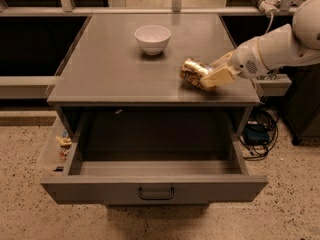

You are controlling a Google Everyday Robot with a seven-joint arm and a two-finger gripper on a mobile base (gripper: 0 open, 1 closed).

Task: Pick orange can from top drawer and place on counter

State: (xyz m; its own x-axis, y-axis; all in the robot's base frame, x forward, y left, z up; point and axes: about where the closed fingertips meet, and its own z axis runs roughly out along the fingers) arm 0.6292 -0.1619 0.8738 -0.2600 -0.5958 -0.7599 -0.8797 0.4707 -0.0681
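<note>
Cream-coloured jaws of the gripper (211, 77) are opening around the orange can (192, 71), near the front right corner of the counter (110, 69). 1 white bowl (152, 38) stands well apart, further back and to the left. The can lies on its side, its long axis about left to right, and the free end points left. The jaws hide its right end. Below, the top drawer (100, 188) stands pulled out, with a dark inside.

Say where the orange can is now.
In the camera view the orange can sits on the counter near its front right edge, right of and nearer than the white bowl, being released by the end effector reaching in from the right.
</note>
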